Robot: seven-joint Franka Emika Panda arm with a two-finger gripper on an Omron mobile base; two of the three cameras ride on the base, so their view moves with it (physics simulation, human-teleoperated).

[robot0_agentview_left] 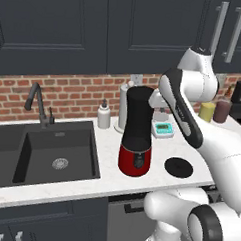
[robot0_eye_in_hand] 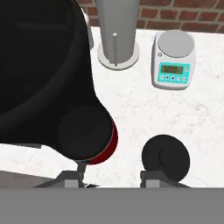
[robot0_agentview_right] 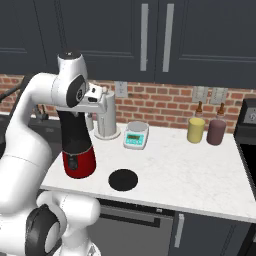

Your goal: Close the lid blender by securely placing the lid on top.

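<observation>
1. The lid [robot0_eye_in_hand: 166, 158], a flat black disc with a raised centre knob, lies on the white counter [robot0_eye_in_hand: 131, 113] just ahead of one of my fingertips [robot0_eye_in_hand: 152, 178].
2. My gripper [robot0_eye_in_hand: 114, 178] is open and holds nothing.
3. The blender [robot0_agentview_left: 136, 132], a black jar on a red base, stands close beside my hand.
4. Beyond it stand a paper-towel roll [robot0_eye_in_hand: 117, 27] and a kitchen scale [robot0_eye_in_hand: 173, 65].
5. Bare counter surrounds the lid.
</observation>
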